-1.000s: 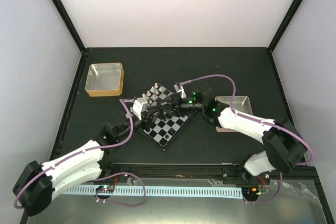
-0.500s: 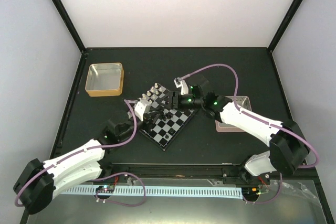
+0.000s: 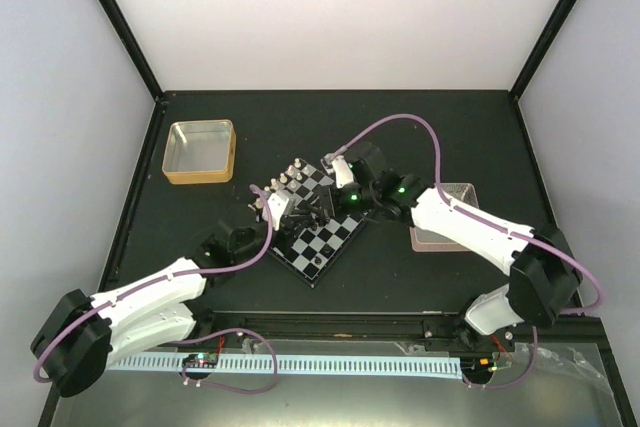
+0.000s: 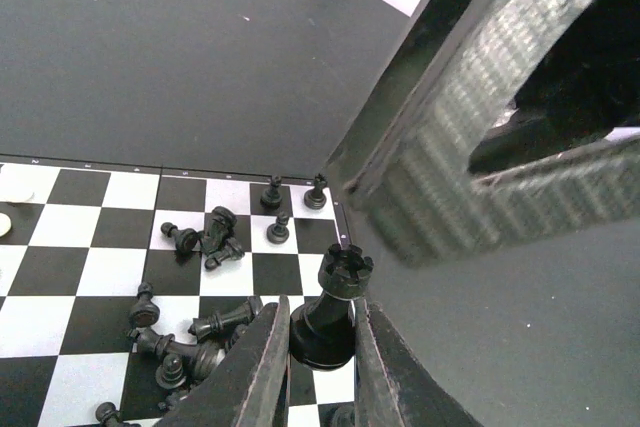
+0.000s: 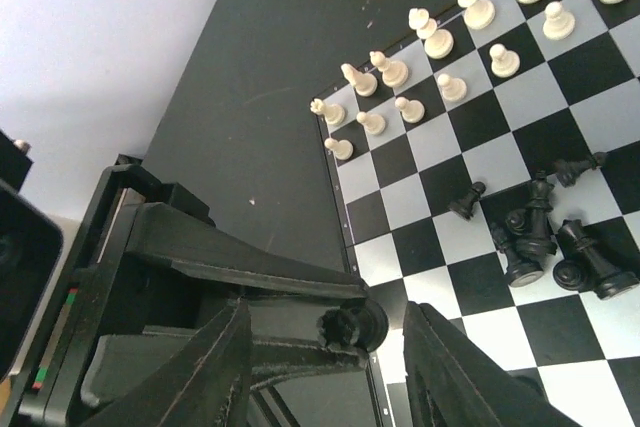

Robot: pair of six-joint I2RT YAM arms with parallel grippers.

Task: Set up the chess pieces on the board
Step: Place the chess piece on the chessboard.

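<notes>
The board [image 3: 322, 239] lies as a diamond at mid-table. My left gripper [image 4: 320, 305] is shut on a black rook [image 4: 335, 317], held upright over the board's edge [image 4: 345, 232]. My right gripper [image 5: 328, 315] hangs open right above it, one finger on each side of the rook's top [image 5: 340, 327] without touching. White chess pieces [image 5: 440, 42] stand in two rows at the far-left corner [image 3: 290, 179]. Several black pieces lie toppled in a heap [image 4: 195, 332], and a few black pawns [image 4: 290, 197] stand near the edge.
A gold-rimmed tray [image 3: 200, 152] sits at the far left. A pink-rimmed tray [image 3: 455, 192] lies to the right of the board, partly under my right arm. Both wrists crowd together over the middle of the board.
My right wrist has swung left over the board, its jaws now spread around the rook. My left gripper has edged farther in, still shut on the rook.
</notes>
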